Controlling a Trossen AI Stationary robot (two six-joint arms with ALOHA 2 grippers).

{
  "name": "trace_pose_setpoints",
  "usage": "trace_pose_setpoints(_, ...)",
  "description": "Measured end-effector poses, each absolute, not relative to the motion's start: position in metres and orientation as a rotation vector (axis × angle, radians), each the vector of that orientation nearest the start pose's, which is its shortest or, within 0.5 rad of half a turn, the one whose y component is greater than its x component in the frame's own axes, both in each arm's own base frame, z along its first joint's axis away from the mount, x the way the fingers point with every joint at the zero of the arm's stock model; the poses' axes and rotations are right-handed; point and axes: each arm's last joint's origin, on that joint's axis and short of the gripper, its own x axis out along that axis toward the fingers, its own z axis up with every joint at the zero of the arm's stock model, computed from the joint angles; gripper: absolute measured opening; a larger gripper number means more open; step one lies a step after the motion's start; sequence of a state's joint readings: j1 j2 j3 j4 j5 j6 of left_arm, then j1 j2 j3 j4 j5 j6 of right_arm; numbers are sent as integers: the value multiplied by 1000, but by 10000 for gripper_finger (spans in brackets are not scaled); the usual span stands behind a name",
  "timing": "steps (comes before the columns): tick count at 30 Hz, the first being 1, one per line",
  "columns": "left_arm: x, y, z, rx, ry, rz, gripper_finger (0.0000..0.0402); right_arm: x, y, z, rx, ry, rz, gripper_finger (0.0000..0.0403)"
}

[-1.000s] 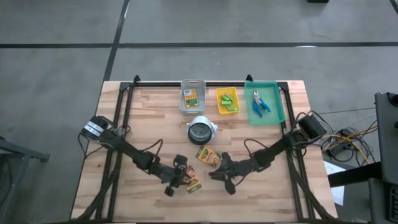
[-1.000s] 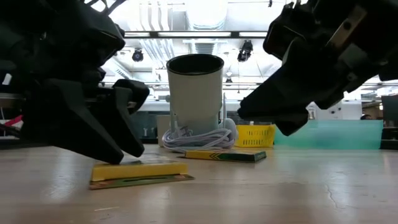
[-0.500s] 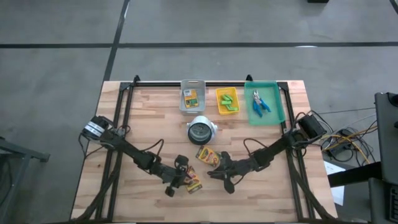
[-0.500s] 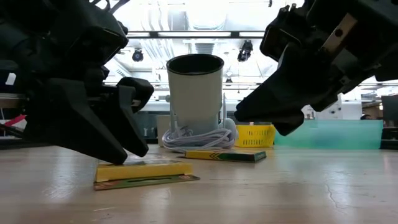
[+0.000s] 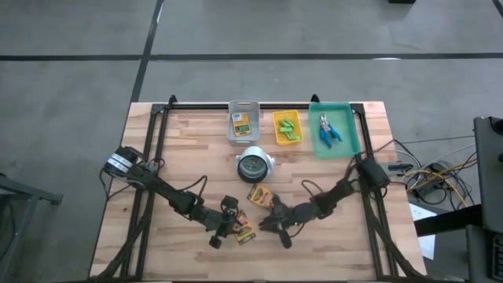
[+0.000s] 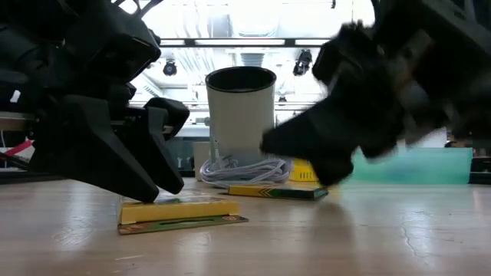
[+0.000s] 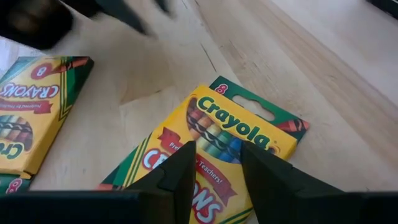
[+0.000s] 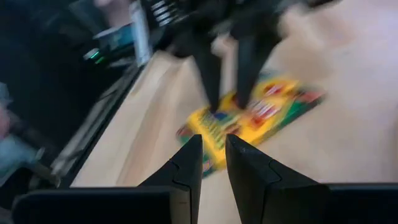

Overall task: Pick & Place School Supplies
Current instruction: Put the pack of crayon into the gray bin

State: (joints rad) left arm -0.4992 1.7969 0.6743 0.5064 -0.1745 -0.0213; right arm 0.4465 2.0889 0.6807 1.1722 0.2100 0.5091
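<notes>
A yellow-and-green crayon box (image 5: 246, 230) lies flat on the wooden table near its front middle. It also shows in the left wrist view (image 7: 249, 134). My left gripper (image 5: 232, 223) is down on it with fingers part open. A second crayon box (image 5: 262, 196) lies flat just beyond it. My right gripper (image 5: 275, 225) is shut and empty, hovering just right of the first box and pointing at it (image 8: 249, 118). A third crayon box (image 5: 240, 123) lies in a clear bin. Light-green pieces (image 5: 288, 127) lie in a yellow bin, and blue-handled tools (image 5: 328, 130) in a green tray. My left gripper rests its fingertips (image 6: 163, 188) on the top face of the crayon box, near its left end (image 6: 153, 205). The fingers slant down from the table's left. The box lies flat on the table.
A grey cup (image 5: 255, 165) with a coiled white cable stands mid-table behind the boxes. The clear bin, yellow bin and green tray (image 5: 350, 134) line the far edge. Black frame rails run along the left and right sides. Bare wood lies at the front left and front right.
My right gripper has moved toward the table's left and a little nearer, toward the crayon box under my left gripper. That box has slid slightly toward the table's right under my left gripper's fingers.
</notes>
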Motion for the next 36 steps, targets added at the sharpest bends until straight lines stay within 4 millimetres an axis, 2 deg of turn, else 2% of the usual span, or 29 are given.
trace_pose_setpoints(2, 281, -148, 110, 177, 589, -305, 135, 315, 146, 67, 449, 267, 234, 68)
trace_pose_setpoints(6, 281, -148, 110, 163, 593, -300, 135, 317, 146, 58, 504, 181, 266, 68)
trace_pose_setpoints(15, 281, -148, 110, 153, 598, -296, 135, 319, 138, 55, 371, 120, 260, 68)
trace_pose_setpoints(23, 281, -147, 110, 152, 600, -295, 135, 319, 140, 66, 351, 84, 268, 68)
trace_pose_setpoints(28, 281, -147, 110, 149, 602, -294, 135, 315, 153, 84, 113, 37, 325, 68)
trace_pose_setpoints(30, 281, -147, 110, 149, 602, -294, 135, 314, 156, 83, 44, 134, 320, 68)
trace_pose_setpoints(34, 281, -147, 110, 149, 601, -293, 135, 314, 155, 74, -21, 476, 266, 68)
trace_pose_setpoints(36, 281, -147, 110, 149, 600, -293, 135, 317, 156, 79, -59, 545, 253, 68)
